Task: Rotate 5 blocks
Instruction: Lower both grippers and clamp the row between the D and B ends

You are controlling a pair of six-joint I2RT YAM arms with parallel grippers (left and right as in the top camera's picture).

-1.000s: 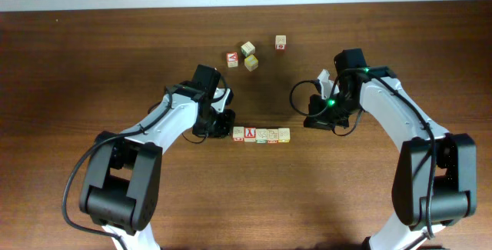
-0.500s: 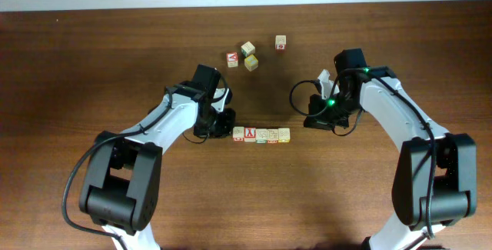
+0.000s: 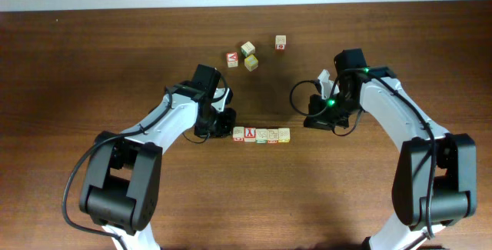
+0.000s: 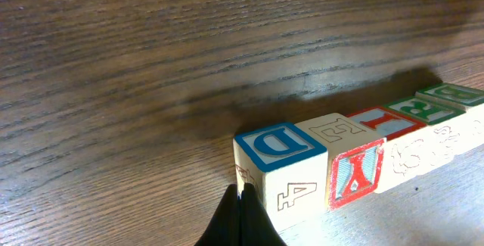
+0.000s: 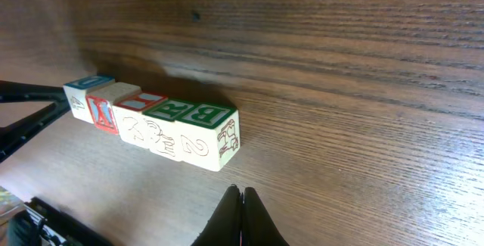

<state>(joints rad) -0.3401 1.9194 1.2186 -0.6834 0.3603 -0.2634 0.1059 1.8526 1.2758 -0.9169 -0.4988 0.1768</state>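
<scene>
Five blocks (image 3: 261, 135) sit in a tight row on the desk (image 3: 115, 65), face to face, a little toward 6 o'clock from the middle and running 9 to 3; the tops read pale, red, pale, pale, pale from the left end. The end block (image 4: 281, 144), the one with the blue D on its 12 o'clock side, has the left pincer (image 4: 242, 214) right at its 9 o'clock face — fingers pressed together into one wedge, gripping nothing, tips at the foot of that face and touching it as far as I can tell. That reads to me as a nudge or a stop, since a closed point suits pushing a small cube round without catching its neighbour. Over at 3 o'clock the right pincer (image 5: 242, 214) is likewise pressed together and empty; it is aimed at the green B end of the row but well apart from it, with bare wood between. My guess is that it serves as a far-side brace. Room now: the row's long sides, at 12 and 6 o'clock, face open desk, so a cube could swing out either way; the tight packing is the snag — turn one and its corners will likely shove the next. Four loose cubes (image 3: 247, 48) lie up at 12 o'clock, well apart from the row; the desk's far edge lies beyond them, well clear of the row.
</scene>
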